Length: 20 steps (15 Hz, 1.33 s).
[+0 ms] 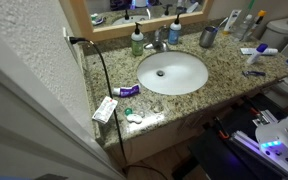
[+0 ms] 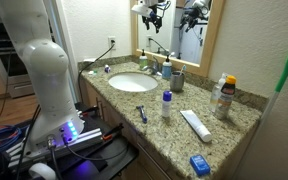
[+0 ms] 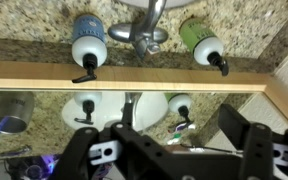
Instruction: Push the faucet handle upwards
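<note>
Claw (image 3: 169, 150), jaws apart, above faucet handle (image 3: 149, 38)

Cluttered granite counter (image 1: 229, 82) around a white sink (image 1: 187, 78).
Upper centre: green soap bottle (image 1: 137, 41) and blue bottle (image 1: 174, 32) to its right, metal cup (image 1: 208, 37) to their right; a white box (image 1: 105, 109) lower left.

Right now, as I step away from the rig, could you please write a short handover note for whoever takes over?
Gripper: open and holding nothing, high in front of the mirror, well above the faucet.
Faucet handle: on top of the chrome faucet behind the sink, between the green bottle and the blue bottle. Nothing touches it.
Done: the wrist view looks down on the faucet, so the arm is roughly lined up.
Left: the whole push. Descend, get a finger under the lever and lift it.
</note>
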Each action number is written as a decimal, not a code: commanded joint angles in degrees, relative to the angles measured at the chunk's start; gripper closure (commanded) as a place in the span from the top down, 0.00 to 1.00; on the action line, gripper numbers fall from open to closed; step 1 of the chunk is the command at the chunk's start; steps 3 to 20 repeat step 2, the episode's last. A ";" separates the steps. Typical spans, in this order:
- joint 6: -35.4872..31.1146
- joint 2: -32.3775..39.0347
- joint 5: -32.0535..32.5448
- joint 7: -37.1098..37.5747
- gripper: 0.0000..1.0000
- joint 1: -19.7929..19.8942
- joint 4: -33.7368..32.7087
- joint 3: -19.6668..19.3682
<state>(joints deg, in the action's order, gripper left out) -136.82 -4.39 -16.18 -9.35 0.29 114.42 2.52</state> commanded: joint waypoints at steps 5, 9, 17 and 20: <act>9.14 -5.75 1.36 -2.12 0.99 -0.85 1.45 -2.67; 9.14 -5.75 1.36 -2.12 0.99 -0.85 1.45 -2.67; 9.14 -5.75 1.36 -2.12 0.99 -0.85 1.45 -2.67; 9.14 -5.75 1.36 -2.12 0.99 -0.85 1.45 -2.67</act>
